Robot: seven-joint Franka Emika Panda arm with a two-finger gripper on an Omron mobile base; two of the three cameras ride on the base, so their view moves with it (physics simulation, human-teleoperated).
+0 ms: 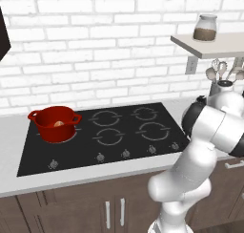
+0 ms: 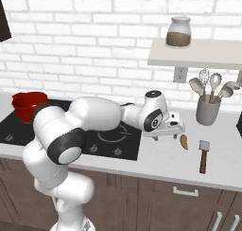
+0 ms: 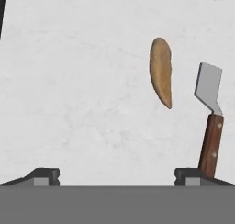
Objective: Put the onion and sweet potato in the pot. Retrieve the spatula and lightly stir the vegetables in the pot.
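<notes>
Gripper (image 2: 176,129) spread wide and empty above the counter (image 2: 156,161), sweet potato (image 3: 161,72) lying just beside spatula (image 3: 210,117) right of the cooktop (image 1: 105,134), onion (image 1: 59,124) inside red pot (image 1: 55,123) on rear-left burner, no legible writing on shelf jar (image 2: 179,31).

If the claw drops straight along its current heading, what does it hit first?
Probably bare counter. The open claw points down at it, with the sweet potato off toward one fingertip and the spatula beyond; depth is unclear.
</notes>
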